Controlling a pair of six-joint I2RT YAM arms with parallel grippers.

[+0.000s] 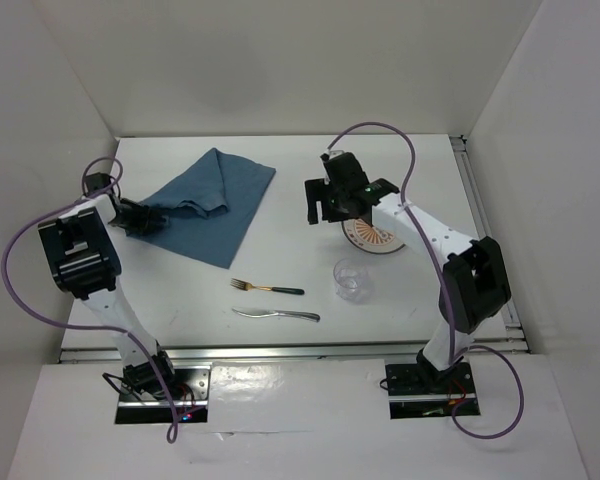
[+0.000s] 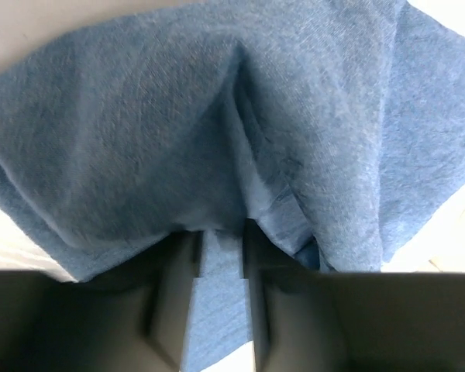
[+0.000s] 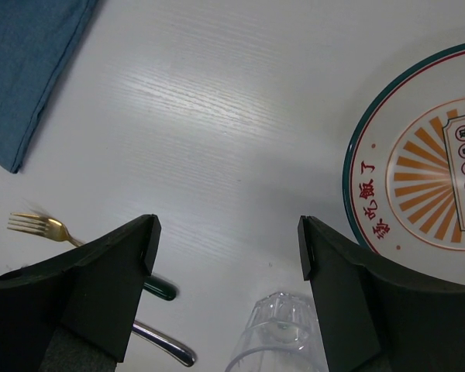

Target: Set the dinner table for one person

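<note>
The white surface [image 1: 290, 250] stretches out ahead of both arms and carries everything. The left hand [image 1: 140, 217] seems to be closing on the edge of the bunched blue cloth [image 1: 210, 195]. The right hand [image 1: 325, 203] hangs wide open and empty beside the plate [image 1: 375, 238]. The glass [image 1: 351, 278], fork [image 1: 265, 288] and knife [image 1: 277, 314] lie nearer the arms.

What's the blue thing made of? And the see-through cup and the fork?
The blue cloth looks like soft matte fabric: it folds and bunches. The cup looks like clear shiny glass or plastic; the table shows through. The fork seems metal, gold and glossy, with a dark green handle, maybe plastic.
</note>
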